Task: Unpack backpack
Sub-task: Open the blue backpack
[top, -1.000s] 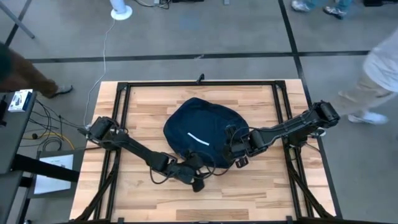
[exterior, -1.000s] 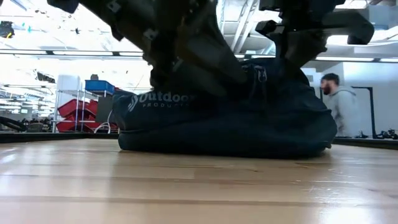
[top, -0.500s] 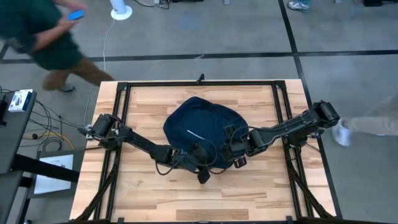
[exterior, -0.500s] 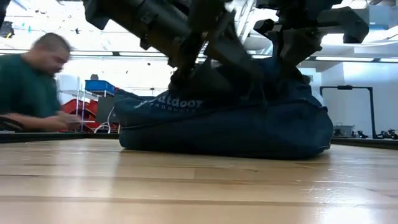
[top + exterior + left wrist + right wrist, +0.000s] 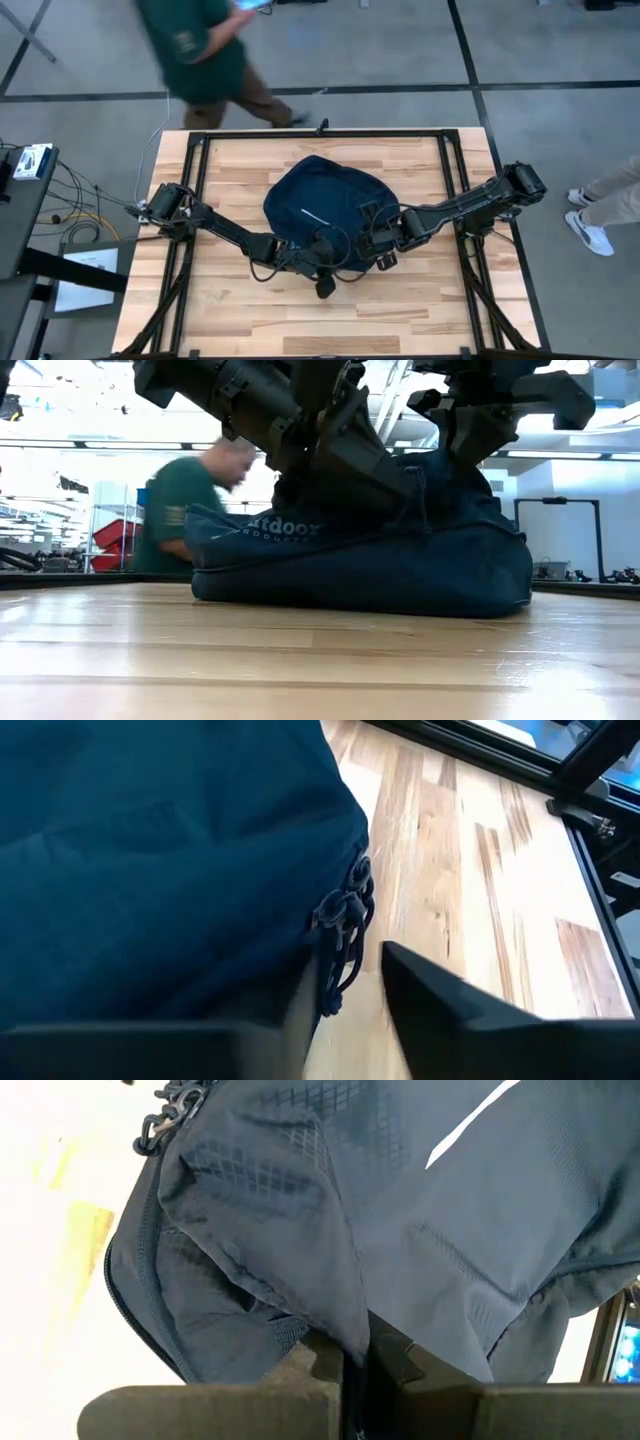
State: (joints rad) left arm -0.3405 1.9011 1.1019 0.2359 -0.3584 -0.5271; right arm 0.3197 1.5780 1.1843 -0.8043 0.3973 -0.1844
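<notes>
Backpack (image 5: 322, 198) (navy, slumped) barely shifted

A grey floor (image 5: 380, 50) crossed by dark lines surrounds the wooden table (image 5: 250, 160), a person in a green shirt (image 5: 200, 45) walks past, and bright ceiling lights (image 5: 60, 455) glow above red shelving (image 5: 115, 540).

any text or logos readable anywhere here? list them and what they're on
"utdoor" over "PRODUCTS": white print on the side of the backpack in the low view; its first letter is hidden behind the left gripper.
Patch on the sleeve of the person passing behind the table: too blurred to read.
Label on the small box left of the table: too small to read.
</notes>
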